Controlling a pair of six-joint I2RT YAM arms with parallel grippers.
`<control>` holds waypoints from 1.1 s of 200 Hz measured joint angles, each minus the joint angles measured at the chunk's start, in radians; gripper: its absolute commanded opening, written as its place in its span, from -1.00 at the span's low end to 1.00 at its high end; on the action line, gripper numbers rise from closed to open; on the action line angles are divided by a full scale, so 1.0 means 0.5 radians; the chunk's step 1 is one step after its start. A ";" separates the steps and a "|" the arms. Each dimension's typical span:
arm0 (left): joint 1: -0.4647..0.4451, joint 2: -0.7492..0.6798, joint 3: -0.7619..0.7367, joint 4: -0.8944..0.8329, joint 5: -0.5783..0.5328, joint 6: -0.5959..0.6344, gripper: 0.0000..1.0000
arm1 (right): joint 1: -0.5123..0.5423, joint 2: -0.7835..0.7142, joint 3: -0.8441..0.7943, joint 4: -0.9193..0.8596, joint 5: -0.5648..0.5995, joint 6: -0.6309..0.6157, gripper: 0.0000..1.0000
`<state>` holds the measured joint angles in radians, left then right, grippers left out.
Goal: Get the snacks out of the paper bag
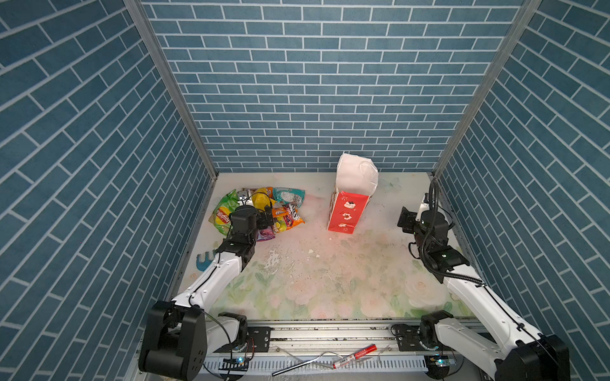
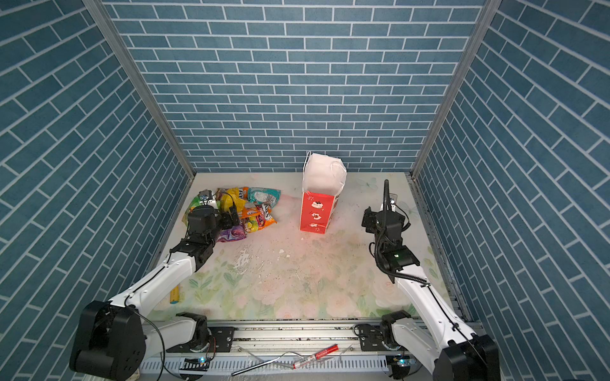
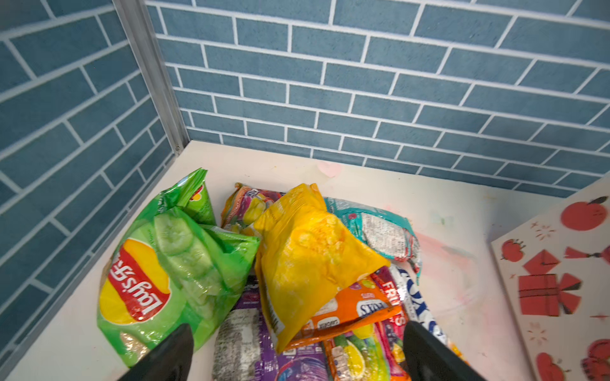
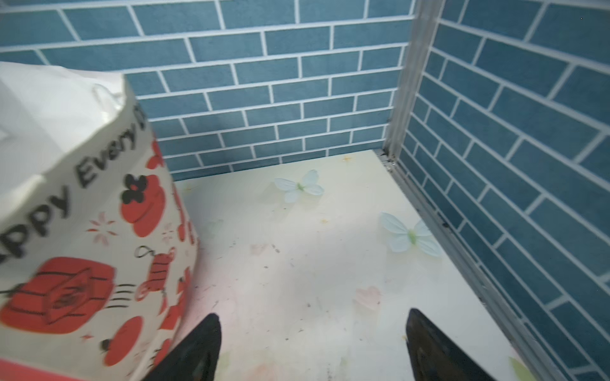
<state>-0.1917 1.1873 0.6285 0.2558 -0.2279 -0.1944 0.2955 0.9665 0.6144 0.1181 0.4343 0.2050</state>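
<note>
Snacks (image 3: pixel 310 264) heaped under left gripper (image 3: pixel 298 326), jaws wide, empty.
Paper bag (image 1: pixel 346 211) upright beside right gripper (image 4: pixel 313 314), jaws wide, empty.

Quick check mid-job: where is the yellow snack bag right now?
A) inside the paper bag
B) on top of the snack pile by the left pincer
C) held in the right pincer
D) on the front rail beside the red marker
B: the yellow bag lies on the pile, over the orange packet and beside the green Lay's bag. It is just ahead of the open left pincer and well apart from the paper bag.
</note>
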 measured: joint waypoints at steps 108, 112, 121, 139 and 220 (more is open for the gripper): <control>0.175 0.171 -0.401 0.672 0.110 0.378 0.99 | -0.408 0.259 -0.752 0.948 0.276 -0.060 0.78; 0.185 0.169 -0.407 0.686 0.115 0.378 0.99 | -0.419 0.308 -0.756 0.983 0.277 -0.060 0.78; 0.208 0.162 -0.428 0.729 0.131 0.378 0.99 | -0.438 0.420 -0.755 1.045 0.278 -0.062 0.78; 0.230 0.130 -0.466 0.795 0.150 0.381 0.99 | -0.459 0.564 -0.732 1.108 0.269 -0.063 0.78; 0.232 0.067 -0.800 1.159 0.002 0.430 0.99 | -0.551 0.856 -0.576 1.355 0.093 -0.112 0.78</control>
<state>-0.0757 1.2209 0.2287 0.8352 -0.2272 0.0204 0.0200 1.3945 0.3264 0.7956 0.4808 0.1490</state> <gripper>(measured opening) 0.995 0.889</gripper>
